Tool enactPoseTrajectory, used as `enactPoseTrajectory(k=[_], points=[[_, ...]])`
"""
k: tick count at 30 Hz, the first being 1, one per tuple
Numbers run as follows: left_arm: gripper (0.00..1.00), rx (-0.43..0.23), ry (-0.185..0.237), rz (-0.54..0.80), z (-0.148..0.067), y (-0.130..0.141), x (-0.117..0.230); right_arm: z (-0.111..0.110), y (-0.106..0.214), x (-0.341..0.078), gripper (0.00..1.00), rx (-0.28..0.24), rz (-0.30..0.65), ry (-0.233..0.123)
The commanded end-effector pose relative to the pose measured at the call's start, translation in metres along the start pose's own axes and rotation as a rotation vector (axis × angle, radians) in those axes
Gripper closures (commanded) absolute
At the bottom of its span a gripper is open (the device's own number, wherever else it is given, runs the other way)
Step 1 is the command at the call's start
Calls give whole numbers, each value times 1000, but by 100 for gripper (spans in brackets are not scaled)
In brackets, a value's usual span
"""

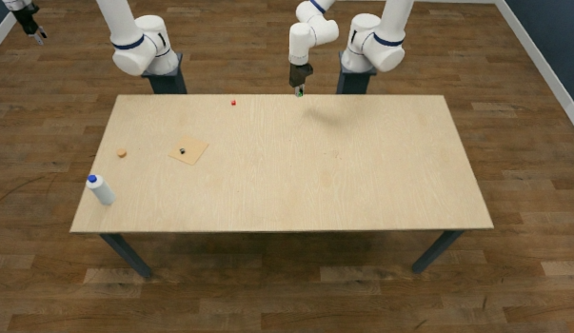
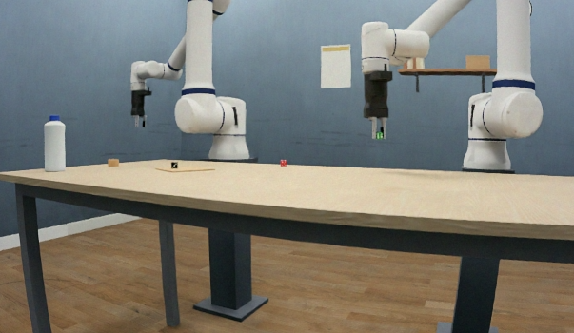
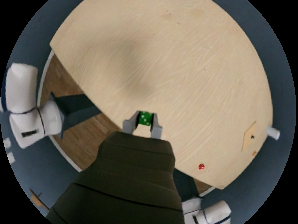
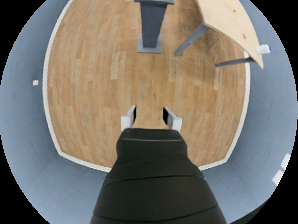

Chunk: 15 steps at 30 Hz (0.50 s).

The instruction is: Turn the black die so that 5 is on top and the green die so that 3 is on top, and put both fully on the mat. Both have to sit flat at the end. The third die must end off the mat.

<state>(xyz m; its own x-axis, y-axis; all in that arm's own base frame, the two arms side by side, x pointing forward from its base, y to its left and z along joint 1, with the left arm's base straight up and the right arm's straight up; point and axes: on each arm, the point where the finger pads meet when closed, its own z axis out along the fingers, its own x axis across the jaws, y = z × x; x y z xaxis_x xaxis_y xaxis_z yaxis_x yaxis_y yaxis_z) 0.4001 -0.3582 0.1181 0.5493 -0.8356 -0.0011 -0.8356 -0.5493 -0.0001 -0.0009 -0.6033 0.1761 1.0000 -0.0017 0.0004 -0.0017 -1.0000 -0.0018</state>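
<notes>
My left gripper (image 1: 300, 92) (image 2: 379, 135) (image 3: 146, 117) is shut on the green die (image 1: 301, 94) (image 2: 380, 136) (image 3: 146, 118) and holds it above the table's back edge. The black die (image 1: 182, 151) (image 2: 174, 165) (image 3: 252, 136) lies on the tan mat (image 1: 195, 158) (image 2: 200, 169) (image 3: 247, 142). The red die (image 1: 233, 103) (image 2: 283, 163) (image 3: 201, 166) lies off the mat near the back edge. My right gripper (image 1: 40, 35) (image 2: 140, 123) (image 4: 149, 111) is open and empty, beyond the table. The top numbers of the dice are too small to read.
A white bottle with a blue cap (image 1: 102, 190) (image 2: 54, 145) (image 3: 273, 133) (image 4: 263, 49) stands near the table's left edge in the top view. A small orange-brown disc (image 1: 122, 152) (image 2: 113, 163) (image 3: 254, 153) lies between the bottle and the back edge, beside the mat.
</notes>
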Motion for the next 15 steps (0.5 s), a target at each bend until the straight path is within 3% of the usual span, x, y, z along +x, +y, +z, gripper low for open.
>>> enactPoseTrajectory(k=[1,9,15], points=[[60,0,1,0,-1,0,1,-1,1,0,0,-2,0,0],[60,0,1,-1,-3,1,7,-1,1,0,0,-2,0,0],[60,0,1,-3,-10,4,32,-1,1,0,0,-2,0,0]])
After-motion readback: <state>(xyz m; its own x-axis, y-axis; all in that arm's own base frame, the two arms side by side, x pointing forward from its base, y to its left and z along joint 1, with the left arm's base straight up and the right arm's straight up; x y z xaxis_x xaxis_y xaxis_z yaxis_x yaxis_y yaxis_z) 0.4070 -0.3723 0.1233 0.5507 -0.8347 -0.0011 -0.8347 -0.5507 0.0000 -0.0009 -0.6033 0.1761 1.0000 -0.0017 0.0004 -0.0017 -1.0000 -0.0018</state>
